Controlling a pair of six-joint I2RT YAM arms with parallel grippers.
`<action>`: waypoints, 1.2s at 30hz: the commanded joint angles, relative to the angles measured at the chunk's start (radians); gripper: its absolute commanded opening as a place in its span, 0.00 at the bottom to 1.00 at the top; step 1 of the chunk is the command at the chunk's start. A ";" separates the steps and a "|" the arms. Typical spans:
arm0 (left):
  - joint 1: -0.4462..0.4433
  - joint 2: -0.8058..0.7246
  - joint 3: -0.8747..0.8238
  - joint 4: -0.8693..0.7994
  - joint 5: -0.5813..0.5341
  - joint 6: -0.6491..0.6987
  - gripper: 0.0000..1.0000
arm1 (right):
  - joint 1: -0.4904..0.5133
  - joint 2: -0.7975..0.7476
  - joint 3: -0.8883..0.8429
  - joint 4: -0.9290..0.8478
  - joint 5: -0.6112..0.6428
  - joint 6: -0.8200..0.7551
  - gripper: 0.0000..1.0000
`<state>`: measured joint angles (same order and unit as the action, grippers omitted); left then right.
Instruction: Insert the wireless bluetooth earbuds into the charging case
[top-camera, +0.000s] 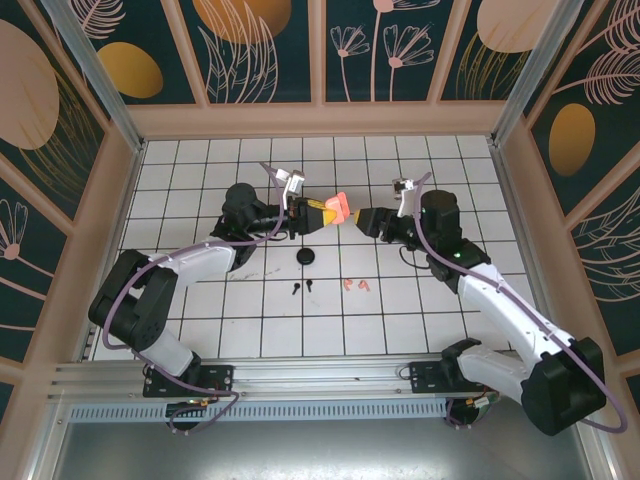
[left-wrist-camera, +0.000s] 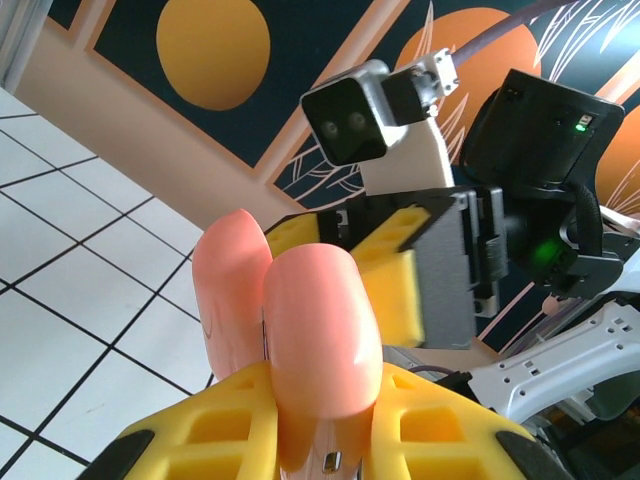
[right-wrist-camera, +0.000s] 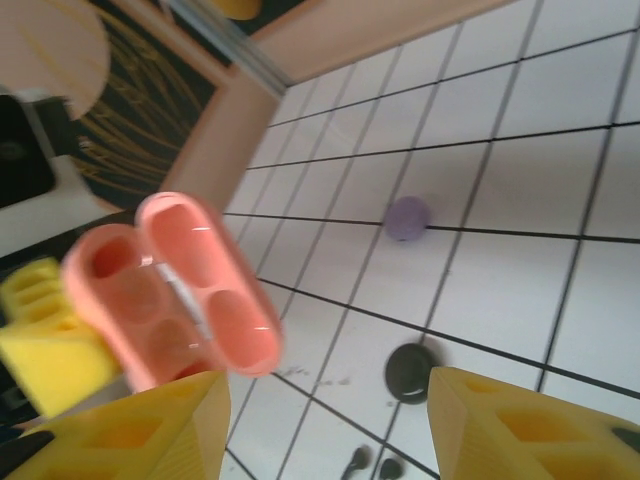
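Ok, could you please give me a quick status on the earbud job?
Left end effector shut on open pink charging case, aloft. Right end effector open, facing it. Pink earbuds on table. Nothing blocking.

Left arm (top-camera: 190, 262) stretched to the middle | left gripper (top-camera: 322, 212) clamped on pink case (top-camera: 340, 208) | right arm (top-camera: 500, 300) stretched to the middle | right gripper (top-camera: 368, 219) jaws apart

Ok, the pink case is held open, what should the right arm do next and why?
Probably take hold of the pink case with the right gripper: its jaws are open and empty, while the left gripper holds the pink charging case open.
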<state>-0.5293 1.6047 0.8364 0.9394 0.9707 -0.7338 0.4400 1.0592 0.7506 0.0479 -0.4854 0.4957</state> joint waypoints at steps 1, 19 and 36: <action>-0.002 -0.013 0.016 0.064 0.034 -0.008 0.00 | -0.001 -0.008 -0.020 0.080 -0.102 -0.007 0.53; -0.003 0.024 0.004 0.218 0.045 -0.123 0.00 | 0.006 0.055 -0.014 0.207 -0.150 0.052 0.42; -0.003 0.038 -0.008 0.249 0.046 -0.144 0.00 | 0.018 0.104 0.028 0.251 -0.151 0.079 0.35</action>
<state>-0.5259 1.6337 0.8360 1.1202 0.9874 -0.8631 0.4469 1.1496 0.7414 0.2462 -0.6231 0.5636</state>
